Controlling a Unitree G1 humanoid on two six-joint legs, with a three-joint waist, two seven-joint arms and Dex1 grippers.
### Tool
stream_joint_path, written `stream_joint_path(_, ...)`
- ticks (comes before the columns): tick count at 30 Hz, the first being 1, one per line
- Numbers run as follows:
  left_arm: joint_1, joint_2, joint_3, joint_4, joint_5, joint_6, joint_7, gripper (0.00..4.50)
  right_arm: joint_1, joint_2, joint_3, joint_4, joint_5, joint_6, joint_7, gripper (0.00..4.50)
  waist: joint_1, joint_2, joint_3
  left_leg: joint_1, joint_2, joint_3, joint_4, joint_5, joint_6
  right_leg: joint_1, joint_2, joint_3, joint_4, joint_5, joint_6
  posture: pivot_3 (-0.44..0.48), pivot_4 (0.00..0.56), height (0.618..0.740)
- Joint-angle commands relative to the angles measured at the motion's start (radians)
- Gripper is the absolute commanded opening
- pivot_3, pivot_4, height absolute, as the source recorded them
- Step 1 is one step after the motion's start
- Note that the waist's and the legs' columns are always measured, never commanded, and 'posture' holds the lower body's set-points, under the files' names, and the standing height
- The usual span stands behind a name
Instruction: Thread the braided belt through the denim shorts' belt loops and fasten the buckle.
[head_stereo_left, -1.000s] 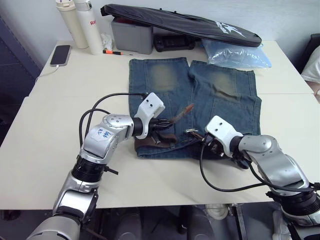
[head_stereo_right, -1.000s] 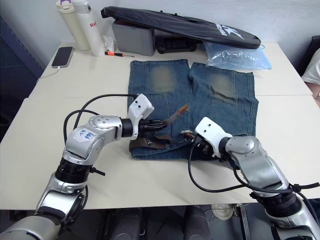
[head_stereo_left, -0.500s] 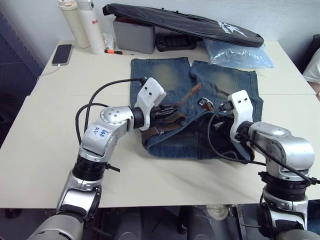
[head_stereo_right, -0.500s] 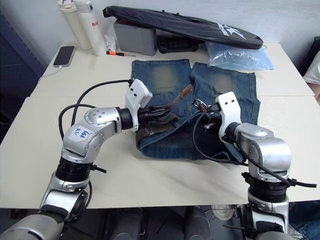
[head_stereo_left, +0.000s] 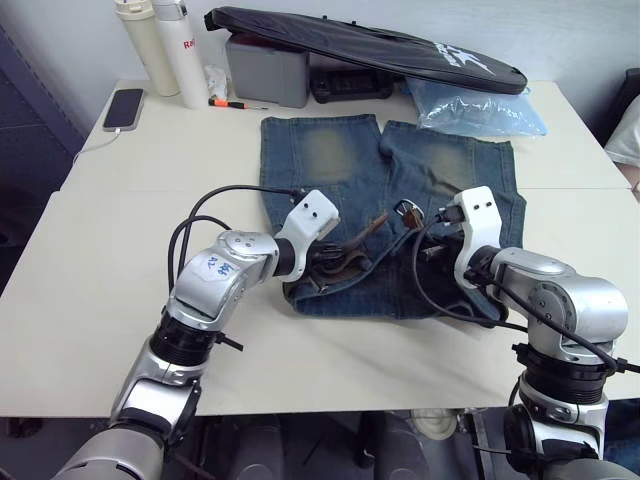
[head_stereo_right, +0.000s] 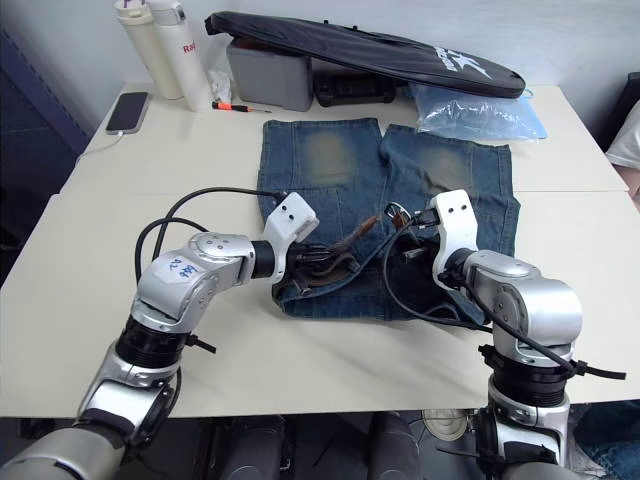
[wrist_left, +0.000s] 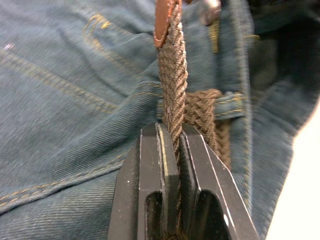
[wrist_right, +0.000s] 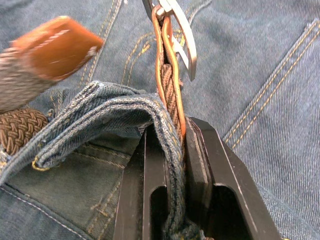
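The denim shorts (head_stereo_left: 400, 170) lie flat on the white table, waistband toward me. My left gripper (wrist_left: 170, 131) is shut on the braided belt (wrist_left: 172, 85) a little behind its tan leather tip (wrist_right: 55, 45). Beside that grip, the belt runs under a belt loop (wrist_left: 231, 98) on the waistband. My right gripper (wrist_right: 170, 127) is shut on the belt's strap just below the silver buckle (wrist_right: 176, 30), with a fold of waistband denim (wrist_right: 100, 100) caught between the fingers too. In the head views both grippers (head_stereo_left: 330, 262) (head_stereo_left: 428, 240) sit over the bunched-up waistband, the buckle (head_stereo_left: 405, 210) raised between them.
Along the table's back edge lie a long black bag (head_stereo_left: 360, 45), a grey box (head_stereo_left: 265, 70), two white bottles (head_stereo_left: 165, 45), a screwdriver (head_stereo_left: 235, 103) and a clear plastic bag (head_stereo_left: 475, 105). A phone (head_stereo_left: 122, 108) lies back left.
My left gripper is about where it was at first with the belt end, and the waistband has been lifted. The right gripper has closed and risen, holding the buckle end.
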Motion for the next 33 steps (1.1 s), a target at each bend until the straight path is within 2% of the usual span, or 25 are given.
stream_joint_path(1,-0.036,-0.016,0.013,0.001,0.001,0.016,0.021,0.0,-0.026,-0.014,0.007,-0.064,0.033,-0.029,0.001,0.02,-0.001,0.0,0.0,0.0,0.0,0.0,0.0,0.0,0.0,0.0,0.0,0.0,0.0,0.0,0.0,0.0,0.15,0.74)
stream_joint_path(14,-0.075,-0.041,0.005,0.036,-0.008,0.008,0.016,0.0,-0.012,-0.001,0.068,-0.126,0.066,-0.038,-0.015,0.02,-0.004,0.0,0.0,0.0,0.0,0.001,-0.002,0.0,0.0,-0.001,0.0,0.0,0.0,0.0,0.0,0.0,0.15,0.74)
stream_joint_path(25,-0.092,-0.049,0.005,0.027,-0.015,0.01,0.006,0.0,0.042,-0.066,0.139,-0.134,0.015,-0.067,-0.062,0.02,-0.003,0.0,0.0,0.0,0.0,0.001,-0.002,0.0,0.0,-0.001,0.0,0.0,0.0,0.0,0.0,0.0,0.15,0.74)
stream_joint_path(33,-0.091,-0.067,0.023,-0.002,-0.031,0.042,0.014,0.0,0.077,-0.085,0.14,-0.12,0.009,-0.071,-0.086,0.02,-0.002,0.0,0.0,0.0,0.0,0.001,-0.002,0.0,0.0,-0.001,0.0,0.0,-0.001,0.0,0.0,0.0,0.15,0.74)
